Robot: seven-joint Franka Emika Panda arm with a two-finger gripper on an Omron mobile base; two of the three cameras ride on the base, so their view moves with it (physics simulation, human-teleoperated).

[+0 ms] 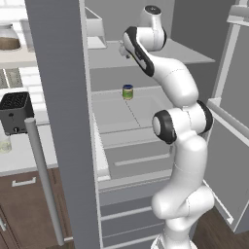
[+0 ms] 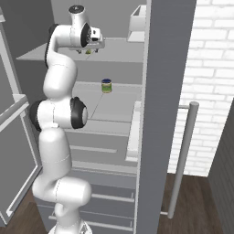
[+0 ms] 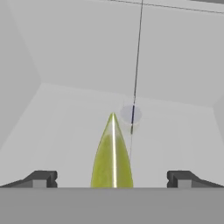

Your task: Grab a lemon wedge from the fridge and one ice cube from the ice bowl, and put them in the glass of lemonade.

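Fingers (image 3: 112,179) spread | lemon wedge (image 3: 112,153) pointed, glossy, between | fridge (image 1: 146,114) matte grey

Flat, even rendered light throughout, soft faint shadows, no glare, slightly coarse low-resolution edges.

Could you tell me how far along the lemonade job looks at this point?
Done: the fridge stands open. In hand: the gripper is at the upper shelf, open, its fingers spread either side of the lemon wedge, not yet closed on it. Left: grasping the wedge, fetching ice, and dropping both into the lemonade.
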